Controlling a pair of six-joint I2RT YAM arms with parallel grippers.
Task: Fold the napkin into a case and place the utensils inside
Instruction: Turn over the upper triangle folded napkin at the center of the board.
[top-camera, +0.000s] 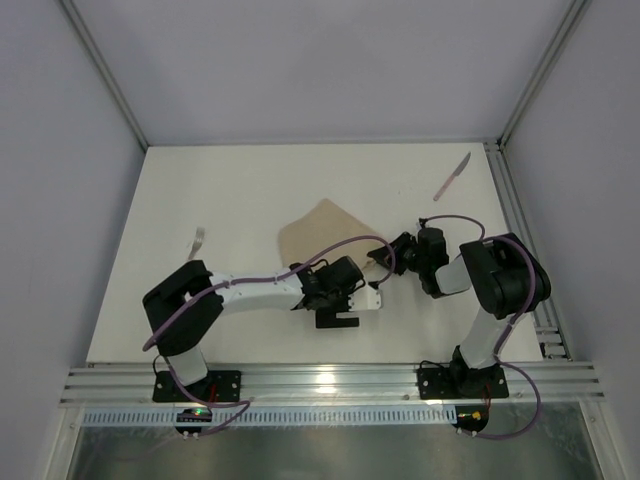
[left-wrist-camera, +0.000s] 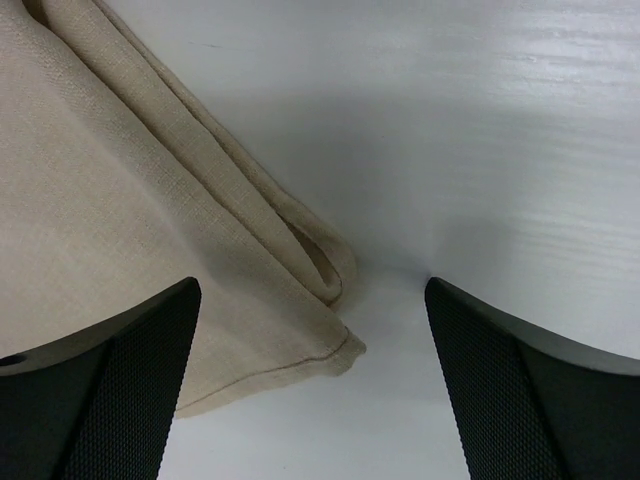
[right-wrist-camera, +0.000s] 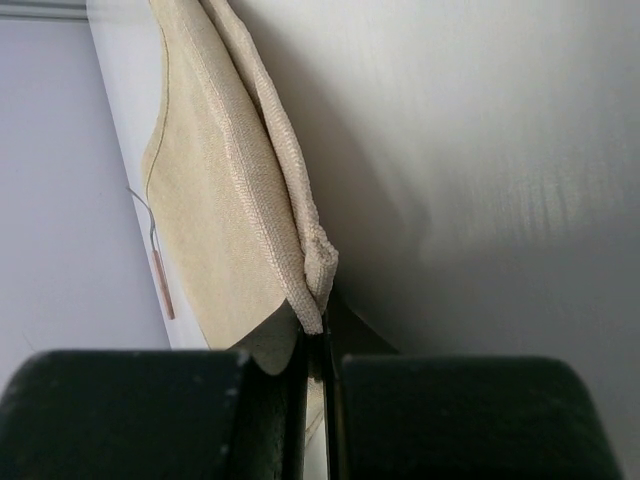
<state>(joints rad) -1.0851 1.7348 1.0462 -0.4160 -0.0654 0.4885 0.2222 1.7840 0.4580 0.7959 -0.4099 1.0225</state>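
Pinching doubled napkin (top-camera: 315, 225) edge with right fingers (right-wrist-camera: 140, 410), pressed together. Straddling napkin corner with left fingers (left-wrist-camera: 110, 390), spread. Yet to finish case; yet to load knife (top-camera: 452, 176), fork (top-camera: 197, 240), lying well apart from fingers on worktop (top-camera: 250, 180).

1. The far half of the table (top-camera: 300, 175) is bare, so the napkin (top-camera: 318, 228) is open to reach from behind.
2. Its near corner is crowded (2 tools at 1 spot): the right gripper (right-wrist-camera: 315, 350) pinches the folded edge, and the left gripper (left-wrist-camera: 310, 285) straddles it with jaws spread.
3. The left arm (top-camera: 255, 290) bars the near side.
4. The knife (top-camera: 452, 177) lies by the right rail (top-camera: 510, 220) and the fork (top-camera: 197, 240) far left, both well apart from the napkin.
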